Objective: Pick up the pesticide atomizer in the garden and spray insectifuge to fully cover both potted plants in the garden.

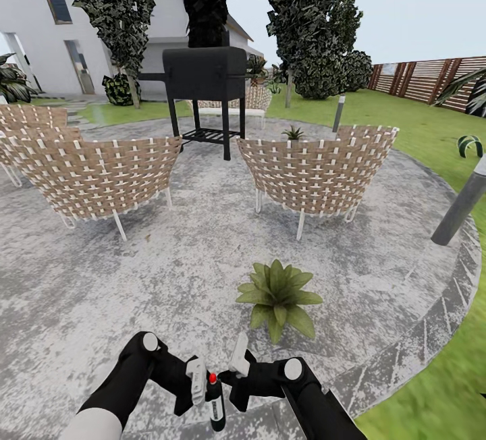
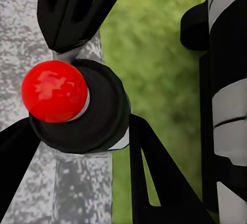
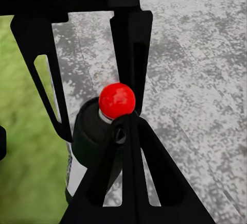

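The atomizer (image 1: 214,403) stands upright low in front of the robot, between its two hands, red cap on top. The left hand (image 1: 196,380) sits against the bottle's side; in the left wrist view its dark fingers (image 2: 154,177) bracket the bottle's shoulder, so it appears to be closed on it. The right hand (image 1: 237,359) hangs just beside the cap with its fingers spread; the right wrist view shows the red cap (image 3: 117,101) between those fingers (image 3: 131,54), with no firm contact I can make out.

One plant (image 1: 277,297) sits on the patio (image 1: 202,237) just ahead and slightly right. A second small plant (image 1: 293,133) shows far back, behind the right chair (image 1: 314,173).

To spray well, I'd keep the bottle upright, steady it in the left hand, aim the nozzle at the near rosette, and sweep across all the leaves before heading off to the farther one.
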Tool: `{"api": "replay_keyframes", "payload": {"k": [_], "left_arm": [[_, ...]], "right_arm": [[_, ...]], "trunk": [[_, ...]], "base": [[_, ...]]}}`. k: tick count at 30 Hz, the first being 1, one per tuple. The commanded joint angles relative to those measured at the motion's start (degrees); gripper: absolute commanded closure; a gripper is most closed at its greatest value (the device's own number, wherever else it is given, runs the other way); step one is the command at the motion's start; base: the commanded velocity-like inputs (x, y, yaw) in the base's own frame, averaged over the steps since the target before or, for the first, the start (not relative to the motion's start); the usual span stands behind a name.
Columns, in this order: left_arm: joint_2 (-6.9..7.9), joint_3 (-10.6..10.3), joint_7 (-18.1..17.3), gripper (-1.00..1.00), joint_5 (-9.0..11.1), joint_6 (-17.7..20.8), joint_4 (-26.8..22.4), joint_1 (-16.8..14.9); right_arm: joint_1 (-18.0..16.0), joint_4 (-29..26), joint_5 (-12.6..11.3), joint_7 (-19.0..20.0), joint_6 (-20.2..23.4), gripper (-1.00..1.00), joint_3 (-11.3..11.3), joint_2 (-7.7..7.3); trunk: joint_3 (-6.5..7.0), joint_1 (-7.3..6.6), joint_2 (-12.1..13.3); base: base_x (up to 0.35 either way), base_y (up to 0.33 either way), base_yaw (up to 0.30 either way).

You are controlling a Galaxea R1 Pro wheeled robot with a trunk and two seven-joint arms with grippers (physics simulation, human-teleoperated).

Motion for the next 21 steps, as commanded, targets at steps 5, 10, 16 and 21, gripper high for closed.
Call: {"api": "replay_keyframes", "payload": {"k": [5,10,16,21], "left_arm": [[-0.36,0.28,-0.25,1.0,-0.34,-0.15,-0.11,-0.07],[-0.84,0.28,-0.25,1.0,-0.34,-0.14,-0.11,-0.07],[-0.9,0.28,-0.25,1.0,-0.34,-0.14,-0.11,-0.07],[-0.84,0.31,-0.25,1.0,-0.34,-0.12,-0.06,-0.07]], "right_arm": [[-0.02,-0.08,0.37,0.17,-0.01,1.0,-0.03,0.02],[-0.02,-0.08,0.37,0.17,-0.01,1.0,-0.03,0.02],[-0.02,-0.08,0.37,0.17,-0.01,1.0,-0.03,0.02],[-0.02,-0.08,0.37,0.17,-0.01,1.0,-0.03,0.02]], "trunk": [[-0.05,-0.01,-0.02],[-0.05,-0.01,-0.02],[-0.05,-0.01,-0.02],[-0.05,-0.01,-0.02]], "base": [[0.0,0.0,0.0],[0.0,0.0,0.0],[0.0,0.0,0.0],[0.0,0.0,0.0]]}}
